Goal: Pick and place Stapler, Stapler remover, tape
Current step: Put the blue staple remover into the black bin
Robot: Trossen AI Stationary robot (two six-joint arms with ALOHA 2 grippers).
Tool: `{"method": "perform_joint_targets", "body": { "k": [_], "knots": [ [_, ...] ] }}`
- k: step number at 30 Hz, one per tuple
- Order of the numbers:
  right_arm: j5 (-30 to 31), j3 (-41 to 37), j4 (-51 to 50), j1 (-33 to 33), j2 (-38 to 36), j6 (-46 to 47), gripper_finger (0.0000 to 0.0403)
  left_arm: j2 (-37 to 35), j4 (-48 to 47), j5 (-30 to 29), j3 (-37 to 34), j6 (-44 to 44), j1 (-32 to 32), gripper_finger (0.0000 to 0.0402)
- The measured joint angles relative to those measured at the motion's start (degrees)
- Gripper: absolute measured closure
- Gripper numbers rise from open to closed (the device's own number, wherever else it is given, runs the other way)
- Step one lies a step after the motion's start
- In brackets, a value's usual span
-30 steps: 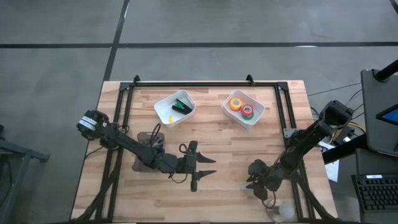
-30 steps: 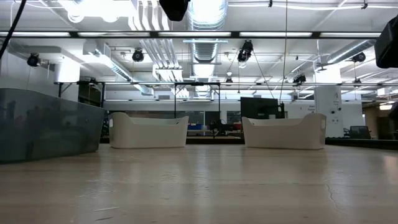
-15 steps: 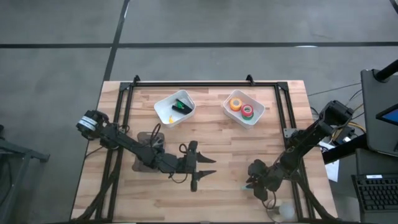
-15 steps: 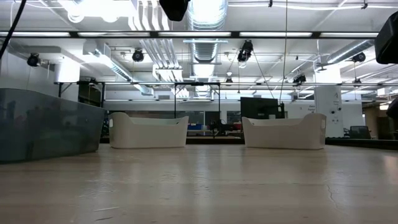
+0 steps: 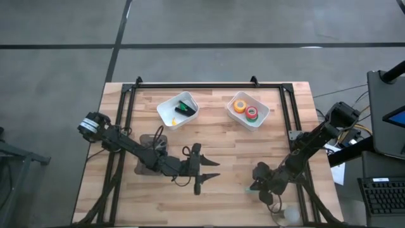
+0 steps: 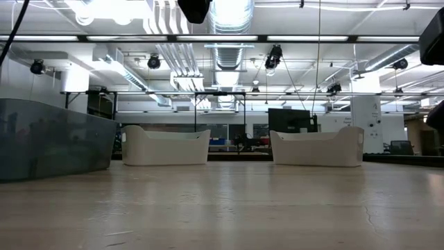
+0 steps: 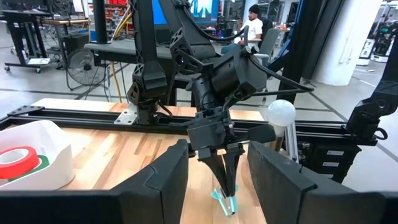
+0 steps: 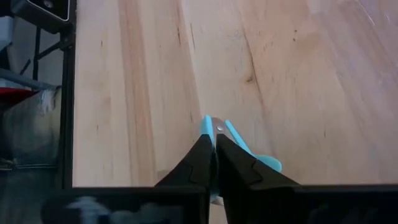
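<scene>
A small light-blue claw-shaped stapler remover [image 8: 214, 127] lies on the wood near the table's right front, with my right gripper [image 5: 254, 187] shut on it. My left gripper [image 5: 205, 170] stands open at the table's middle front, level and facing the right gripper, with nothing between its fingers. A black stapler [image 5: 185, 105] lies in the left white bin [image 5: 166, 107] beside small green and yellow pieces. Orange tape [image 5: 239, 106] and red and green tape [image 5: 252, 114] lie in the right white bin [image 5: 262, 117]. My right gripper pinches the stapler remover between its two fingertips [image 8: 202, 155]; blue prongs [image 8: 207, 124] stick out past the tips and a wider blue part [image 8: 266, 163] shows to one side. The fingers come steeply from above [image 7: 224, 177]. The remover [image 7: 222, 202] rests on the table.
A black metal frame [image 5: 190, 85] runs along the table's far edge and both sides. A white ball on a post [image 7: 280, 115] stands on the table near its right front corner. A person sits in the room beyond [image 7: 252, 25]. Bare wood lies between the two bins and the grippers.
My right gripper has shut on the light-blue stapler remover, staying at the same place near the table's right front. The remover stays on the wood.
</scene>
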Motion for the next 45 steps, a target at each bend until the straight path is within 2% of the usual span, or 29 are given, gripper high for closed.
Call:
{"method": "perform_joint_targets", "body": {
  "k": [4, 10, 21, 27, 36, 45],
  "knots": [
    [1.27, 0.0, -0.03, -0.18, 0.0, -1.49, 0.0393, 0.0, -0.05, 0.0, -0.02, 0.0, 0.0, 0.0232],
    [9.22, -0.09, -0.19, -1.33, -1.37, -7.49, 0.0394, 0.17, -0.53, -0.01, -0.26, -0.36, 0.0, 0.0232],
    [32.26, 6.09, 0.17, -2.27, -8.69, -27.83, 0.0394, 2.72, -0.55, -0.2, -0.26, -0.36, 0.2, 0.0232],
    [41.55, 10.8, 0.65, -2.27, -9.44, -36.46, 0.0394, 3.99, 0.04, -2.49, -0.26, -2.31, 0.38, 0.0232],
    [42.46, 11.56, 22.35, -2.27, -6.2, -56.28, 0.0394, 8.75, 5.33, -4.08, -0.25, -6.71, 1.95, 0.0232],
    [42.5, 11.72, 30.18, -2.44, -0.37, -63.08, 0.0394, 12.17, 9.66, -1.98, 2.44, -7.02, 2.45, 0.0232]
  ]
}}
